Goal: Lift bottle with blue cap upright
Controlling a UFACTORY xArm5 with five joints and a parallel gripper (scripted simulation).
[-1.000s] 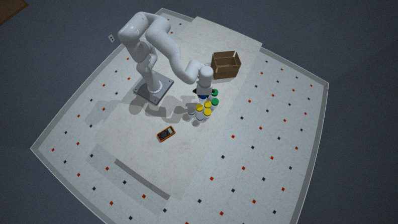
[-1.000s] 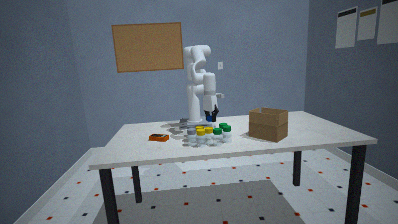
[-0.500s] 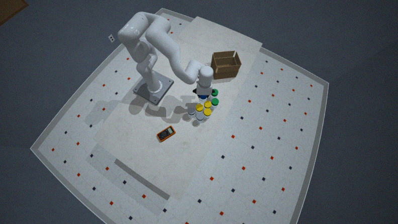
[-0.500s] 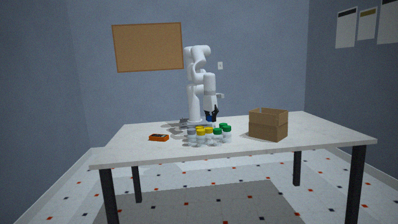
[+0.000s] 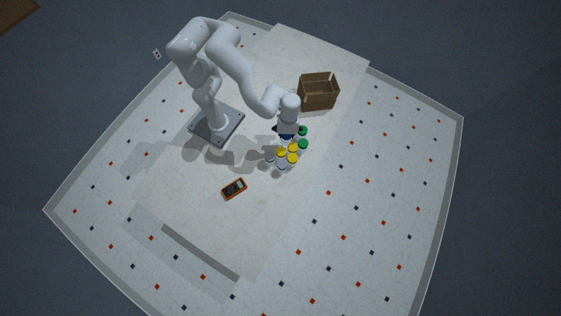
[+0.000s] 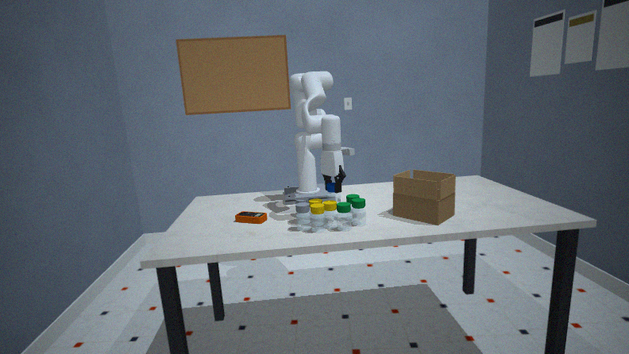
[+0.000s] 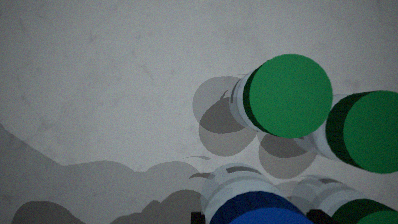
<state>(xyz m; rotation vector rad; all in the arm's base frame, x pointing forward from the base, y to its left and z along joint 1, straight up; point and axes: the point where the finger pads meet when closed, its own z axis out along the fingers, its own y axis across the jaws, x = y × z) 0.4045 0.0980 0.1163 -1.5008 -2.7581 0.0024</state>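
Observation:
My gripper (image 6: 333,184) is shut on the blue-capped bottle (image 6: 330,187) and holds it upright a little above the cluster of bottles. Its blue cap shows between my fingers at the bottom of the wrist view (image 7: 257,209) and just under my wrist in the overhead view (image 5: 286,136). Below stand three green-capped bottles (image 6: 357,209) (image 6: 343,213), three yellow-capped bottles (image 5: 280,151) (image 5: 292,147) (image 5: 292,158) and a grey-capped bottle (image 6: 302,214), all upright on the table. The green caps fill the right of the wrist view (image 7: 290,96) (image 7: 370,131).
An open cardboard box (image 6: 423,196) stands on the table to the right of the bottles. An orange multimeter (image 6: 250,217) lies to their left. My arm's base plate (image 5: 215,126) is behind the cluster.

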